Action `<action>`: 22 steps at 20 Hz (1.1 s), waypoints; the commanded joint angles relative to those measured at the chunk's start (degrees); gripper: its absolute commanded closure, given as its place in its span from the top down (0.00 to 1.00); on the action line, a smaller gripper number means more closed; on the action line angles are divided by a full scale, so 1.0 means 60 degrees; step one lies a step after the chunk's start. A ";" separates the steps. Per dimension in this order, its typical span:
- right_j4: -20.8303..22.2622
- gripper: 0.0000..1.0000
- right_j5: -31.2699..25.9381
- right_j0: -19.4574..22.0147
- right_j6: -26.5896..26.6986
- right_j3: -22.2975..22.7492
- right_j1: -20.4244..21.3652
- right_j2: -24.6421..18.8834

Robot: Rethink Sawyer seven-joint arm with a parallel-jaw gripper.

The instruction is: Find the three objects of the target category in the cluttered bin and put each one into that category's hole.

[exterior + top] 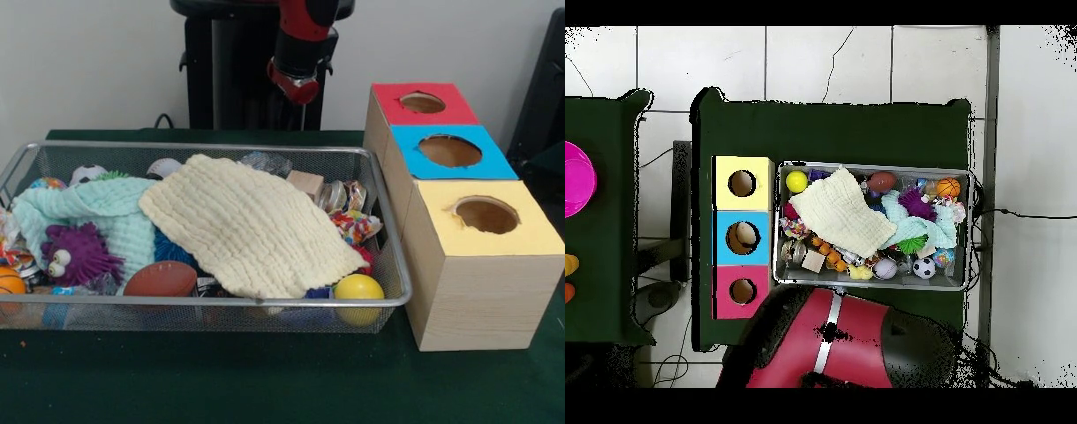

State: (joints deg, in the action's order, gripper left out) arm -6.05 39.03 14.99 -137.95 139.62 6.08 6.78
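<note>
covering the table (265,389), dark green cloth meets white wall (88,62); jaws' state unclear.

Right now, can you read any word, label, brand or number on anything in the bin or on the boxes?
No legible text anywhere.
Snack packets in the wire bin: printed, too blurred to read.
Red box, blue box, yellow box: plain coloured tops, no labels.
</note>
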 commanded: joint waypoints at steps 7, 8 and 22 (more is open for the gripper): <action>-0.0266 1.00 0.1009 -0.0062 -0.2525 -0.1948 -0.1701 -0.0616; -0.0282 1.00 0.1007 -0.0104 -0.2550 -0.1875 -0.1647 -0.0608; 0.0718 1.00 0.2291 0.0314 -0.2948 -0.2417 -0.2427 -0.0205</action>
State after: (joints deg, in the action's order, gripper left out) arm -3.31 41.55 13.72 -137.94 135.49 1.18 8.54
